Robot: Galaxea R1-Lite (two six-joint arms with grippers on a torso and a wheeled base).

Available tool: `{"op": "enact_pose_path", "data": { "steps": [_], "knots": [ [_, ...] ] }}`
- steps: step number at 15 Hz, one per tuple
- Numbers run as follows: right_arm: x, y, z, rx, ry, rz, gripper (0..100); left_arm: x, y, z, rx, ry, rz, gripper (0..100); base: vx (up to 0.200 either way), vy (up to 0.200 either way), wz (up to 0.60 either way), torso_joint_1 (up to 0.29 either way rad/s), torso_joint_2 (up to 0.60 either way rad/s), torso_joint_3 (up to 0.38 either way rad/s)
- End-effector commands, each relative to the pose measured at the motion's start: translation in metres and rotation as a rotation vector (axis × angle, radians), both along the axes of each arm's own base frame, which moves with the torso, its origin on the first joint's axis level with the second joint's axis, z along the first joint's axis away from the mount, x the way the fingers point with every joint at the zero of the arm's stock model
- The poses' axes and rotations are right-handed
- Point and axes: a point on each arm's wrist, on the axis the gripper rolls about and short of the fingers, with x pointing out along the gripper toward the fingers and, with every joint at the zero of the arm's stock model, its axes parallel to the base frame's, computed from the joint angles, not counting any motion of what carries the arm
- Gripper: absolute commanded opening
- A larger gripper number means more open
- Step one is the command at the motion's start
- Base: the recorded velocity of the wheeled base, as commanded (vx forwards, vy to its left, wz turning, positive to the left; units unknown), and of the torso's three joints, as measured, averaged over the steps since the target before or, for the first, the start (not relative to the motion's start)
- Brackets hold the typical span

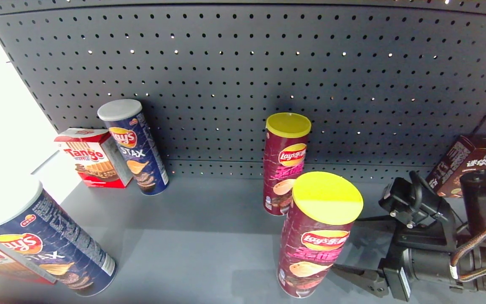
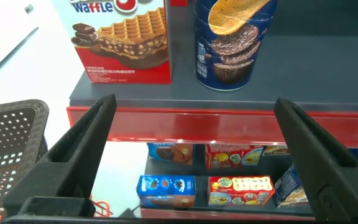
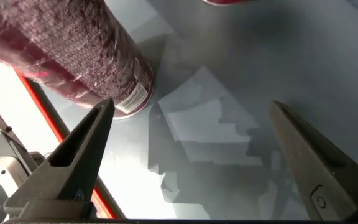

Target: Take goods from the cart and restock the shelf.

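Cans stand upright, labels outward for shoppers: the maroon can (image 1: 315,253) sits low centre in the head view, at the front of the shelf (image 1: 201,240), before its twin (image 1: 285,169). Beside it the right claw (image 3: 191,104) gapes apart, gripping nothing; the left claw (image 2: 196,101), likewise spread, faces the shelf edge.

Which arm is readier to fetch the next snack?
Probably left: its open gripper hangs off the shelf beside the basket; the right gripper sits over the shelf by a can.
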Motion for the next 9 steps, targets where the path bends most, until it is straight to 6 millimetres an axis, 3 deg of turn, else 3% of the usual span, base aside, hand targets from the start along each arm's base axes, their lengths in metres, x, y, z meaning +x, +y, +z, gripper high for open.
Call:
{"op": "enact_pose_path", "data": {
  "steps": [1, 9],
  "knots": [
    [0.0036, 0.0066, 0.0002, -0.003, 0.004, 0.016, 100, 0.0001, 0.0, 0.0, 0.0, 0.001, 0.001, 100, 0.0, 0.0, 0.0, 0.0, 0.0, 0.0],
    [0.0054, 0.0105, -0.0008, -0.006, 0.009, 0.025, 100, 0.0001, 0.0, -0.0001, 0.0, 0.003, -0.002, 100, 0.0, 0.0, 0.0, 0.0, 0.0, 0.0]
  ]
}}
